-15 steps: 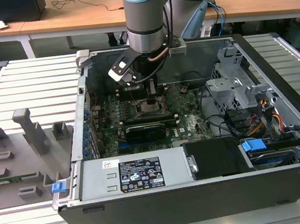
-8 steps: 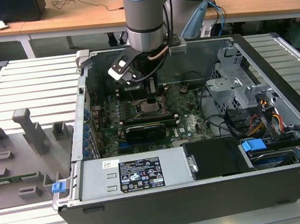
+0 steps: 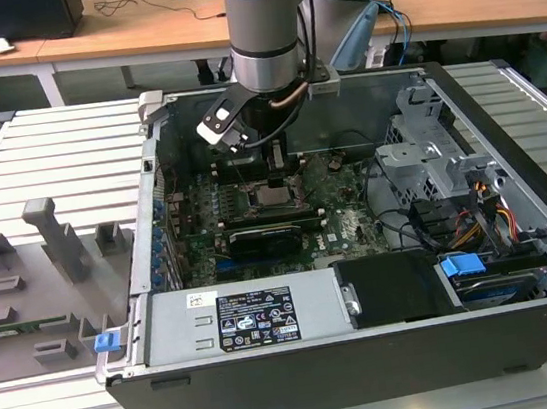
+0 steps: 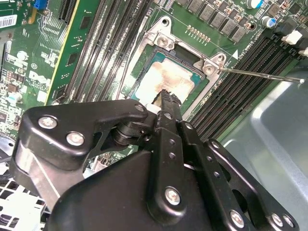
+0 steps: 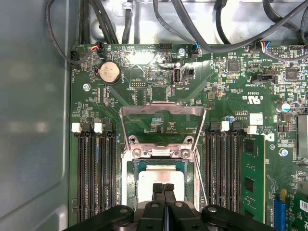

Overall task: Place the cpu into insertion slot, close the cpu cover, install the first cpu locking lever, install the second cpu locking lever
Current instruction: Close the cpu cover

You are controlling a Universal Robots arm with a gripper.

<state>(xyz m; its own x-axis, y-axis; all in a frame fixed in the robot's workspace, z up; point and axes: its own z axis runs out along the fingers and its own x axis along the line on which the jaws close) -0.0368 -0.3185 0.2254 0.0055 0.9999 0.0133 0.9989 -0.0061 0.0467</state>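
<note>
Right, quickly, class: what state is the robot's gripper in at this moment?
Gripper: shut, fingertips pressed together, holding nothing, poised over the cpu.

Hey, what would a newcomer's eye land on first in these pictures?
The robot arm reaching down into the open computer case in the exterior view's middle. In both wrist views its gripper, shut, sits over the cpu seated in the insertion slot, with the cpu cover swung open.
</note>
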